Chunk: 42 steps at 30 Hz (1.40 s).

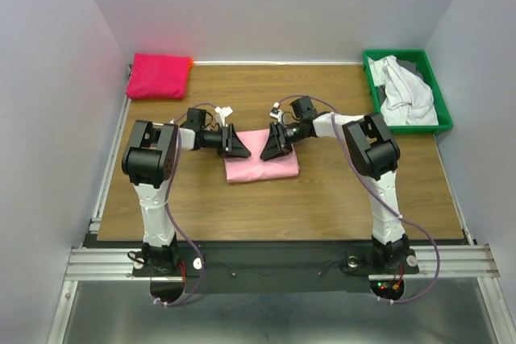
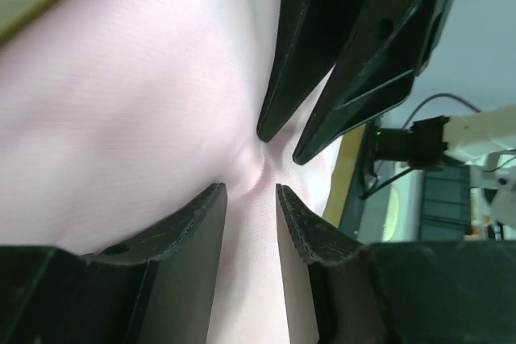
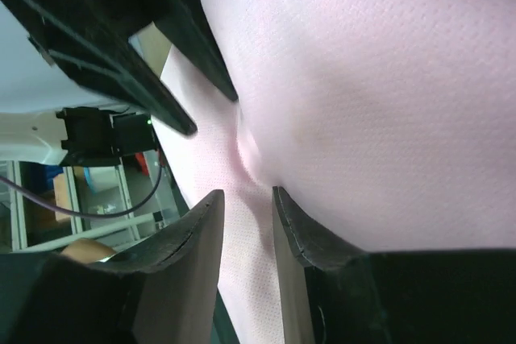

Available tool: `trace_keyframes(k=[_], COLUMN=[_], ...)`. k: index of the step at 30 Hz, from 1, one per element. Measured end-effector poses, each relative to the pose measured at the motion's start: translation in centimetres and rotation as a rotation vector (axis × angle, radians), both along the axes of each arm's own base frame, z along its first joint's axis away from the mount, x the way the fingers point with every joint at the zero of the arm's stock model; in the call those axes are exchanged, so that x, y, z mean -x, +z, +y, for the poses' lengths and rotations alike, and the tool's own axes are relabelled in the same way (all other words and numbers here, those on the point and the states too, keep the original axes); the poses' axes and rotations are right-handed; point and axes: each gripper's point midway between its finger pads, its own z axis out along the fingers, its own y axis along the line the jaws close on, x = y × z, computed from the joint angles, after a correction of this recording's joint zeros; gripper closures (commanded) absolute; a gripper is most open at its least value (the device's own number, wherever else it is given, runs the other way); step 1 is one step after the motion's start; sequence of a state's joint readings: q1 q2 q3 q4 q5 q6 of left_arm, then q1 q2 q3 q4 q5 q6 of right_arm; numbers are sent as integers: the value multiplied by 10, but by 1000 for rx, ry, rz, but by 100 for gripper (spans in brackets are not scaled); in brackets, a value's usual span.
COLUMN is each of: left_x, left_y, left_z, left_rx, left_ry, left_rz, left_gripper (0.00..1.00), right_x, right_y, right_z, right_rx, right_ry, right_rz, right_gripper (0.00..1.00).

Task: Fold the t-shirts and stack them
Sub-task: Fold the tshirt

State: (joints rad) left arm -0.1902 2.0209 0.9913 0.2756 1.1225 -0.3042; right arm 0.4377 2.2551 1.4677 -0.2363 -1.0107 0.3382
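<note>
Edges and room: the light pink t-shirt (image 1: 262,163) is laid folded at the middle of the table (image 1: 322,199), with bare wood on all sides of it. The hot pink t-shirt (image 1: 157,76) is laid folded in the far left corner, close to the walls. The green bin (image 1: 372,90) is set at the far right edge, with crumpled white t-shirts (image 1: 403,94) heaped inside.

Grippers: the left gripper (image 1: 239,147) and the right gripper (image 1: 268,144) are brought tip to tip over the middle of the light pink t-shirt. In the left wrist view the left gripper (image 2: 250,188) is seen partly parted, with cloth showing creased in the gap. In the right wrist view the same is noted for the right gripper (image 3: 247,193). Both are released, with their tips on or just above the cloth. A small pucker is seen in the fabric between the two pairs of tips.

Hidden: part of the light pink t-shirt is covered by the grippers in the top view. A dark patch at the back of the bin cannot be identified.
</note>
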Motion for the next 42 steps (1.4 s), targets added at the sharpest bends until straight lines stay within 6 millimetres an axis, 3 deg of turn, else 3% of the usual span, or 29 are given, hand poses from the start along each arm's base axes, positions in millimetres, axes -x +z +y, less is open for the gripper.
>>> trace_keyframes(k=[3, 6, 8, 12, 15, 19, 21, 23, 28, 30, 35, 39, 42], left_x=[-27, -61, -68, -48, -15, 28, 38, 35, 15, 13, 8, 14, 19], left_y=[3, 9, 13, 35, 62, 82, 79, 66, 5, -5, -7, -7, -6], left_z=[9, 20, 27, 28, 7, -27, -39, -45, -28, -16, 6, 16, 24], left_rx=[1, -43, -63, -76, -50, 9, 25, 29, -22, -1, 28, 25, -9], left_ry=[23, 55, 63, 34, -42, -149, -173, -162, -53, -21, 32, 21, 6], left_rz=[16, -74, -110, -140, -191, -232, -215, -173, -9, 58, 81, 71, 32], left_gripper=[58, 61, 63, 65, 66, 64, 64, 64, 64, 64, 64, 64, 64], right_x=[-12, -46, -63, -65, -31, 6, 11, 10, 0, -3, -15, -1, 2], right_y=[-1, 12, 22, 46, 78, 92, 85, 65, -2, -5, -1, 5, 22], right_z=[-3, -8, -17, -30, -26, -13, -9, -9, -27, -34, -51, -61, -68], right_rx=[-4, -12, -24, -47, -81, -114, -111, -92, -28, -48, -71, -85, -87], right_ry=[-24, -75, -112, -154, -118, -36, -19, -19, -65, -75, -120, -128, -139], right_rz=[4, -72, -100, -85, -84, -82, -69, -41, 91, 124, 136, 174, 147], right_gripper=[63, 63, 63, 63, 63, 63, 64, 65, 65, 66, 66, 66, 65])
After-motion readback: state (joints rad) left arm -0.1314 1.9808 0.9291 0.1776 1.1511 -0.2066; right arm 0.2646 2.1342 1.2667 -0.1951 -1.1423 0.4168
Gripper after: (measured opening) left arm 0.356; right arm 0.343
